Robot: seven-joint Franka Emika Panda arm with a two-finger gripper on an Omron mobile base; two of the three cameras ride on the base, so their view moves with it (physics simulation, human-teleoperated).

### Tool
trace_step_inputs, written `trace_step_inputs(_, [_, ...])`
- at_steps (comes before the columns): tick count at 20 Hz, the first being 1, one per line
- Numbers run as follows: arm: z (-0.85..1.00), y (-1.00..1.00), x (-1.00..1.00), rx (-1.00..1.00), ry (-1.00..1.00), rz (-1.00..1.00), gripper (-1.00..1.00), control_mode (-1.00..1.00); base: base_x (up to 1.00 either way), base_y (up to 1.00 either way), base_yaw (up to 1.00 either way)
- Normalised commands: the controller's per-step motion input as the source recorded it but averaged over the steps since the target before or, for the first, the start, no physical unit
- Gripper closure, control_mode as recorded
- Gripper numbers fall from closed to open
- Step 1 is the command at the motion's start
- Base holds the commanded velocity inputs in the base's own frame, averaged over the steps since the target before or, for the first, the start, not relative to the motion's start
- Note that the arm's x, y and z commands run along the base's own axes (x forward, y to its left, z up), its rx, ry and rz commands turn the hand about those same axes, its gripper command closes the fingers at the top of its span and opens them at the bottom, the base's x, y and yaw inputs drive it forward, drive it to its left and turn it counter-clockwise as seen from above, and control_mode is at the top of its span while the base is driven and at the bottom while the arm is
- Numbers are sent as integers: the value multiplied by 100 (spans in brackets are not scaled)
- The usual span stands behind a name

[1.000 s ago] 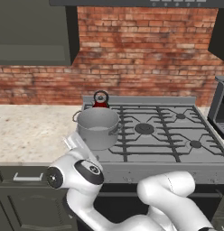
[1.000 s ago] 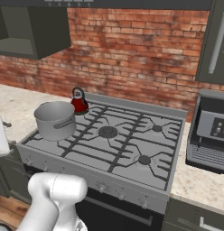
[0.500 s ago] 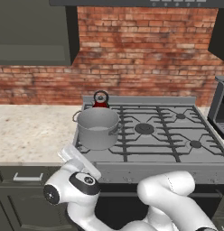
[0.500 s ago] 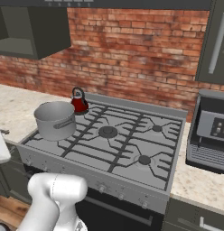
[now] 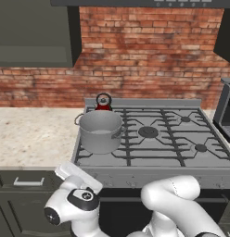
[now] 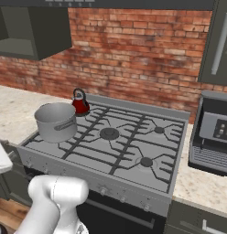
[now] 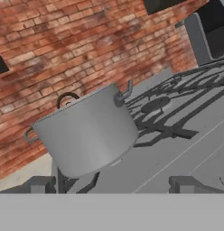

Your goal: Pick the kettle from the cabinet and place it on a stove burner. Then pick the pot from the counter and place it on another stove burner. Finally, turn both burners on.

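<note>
Small squat red kettle with black loop handle [image 5: 103, 101] sits on the rear left burner of the grey gas cooktop [image 5: 182, 155], close to the brick wall. Judged placed; first step done.

Plain grey metal stockpot, lidless, two loop handles at the rim [image 5: 100, 131], stands on the front left burner, just in front of the kettle and partly hiding it in the left base view. In the right base view the two read as near, kettle behind pot [image 6: 56, 121]; I cannot tell whether they touch. Second step judged done as well.

The beige speckled stone-look countertop [image 5: 33, 134] to the left of the cooktop carries neither task item.

My hand [image 7: 111, 186] is released, jaws wide, grasping nothing. It sits low in front of the stove's left edge, looking up along the pot wall [image 7: 89, 131].

Remaining: both burners on. A row of small knobs [image 6: 122, 199] runs along the stove's front panel; no flame visible under either vessel. Which knob serves which burner I cannot tell.
</note>
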Motion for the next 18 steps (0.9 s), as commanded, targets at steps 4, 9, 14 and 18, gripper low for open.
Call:
trace_step_inputs(4, [-41,9,2,-12,1,2,-100,-100,0,0,0])
trace_step_inputs(9, [-35,6,4,-8,1,0,-100,-100,0,0,0])
trace_step_inputs(14, [-47,9,7,-9,4,0,-100,-100,0,0,0])
trace_step_inputs(18, [-40,0,4,-8,3,0,-100,-100,0,0,0])
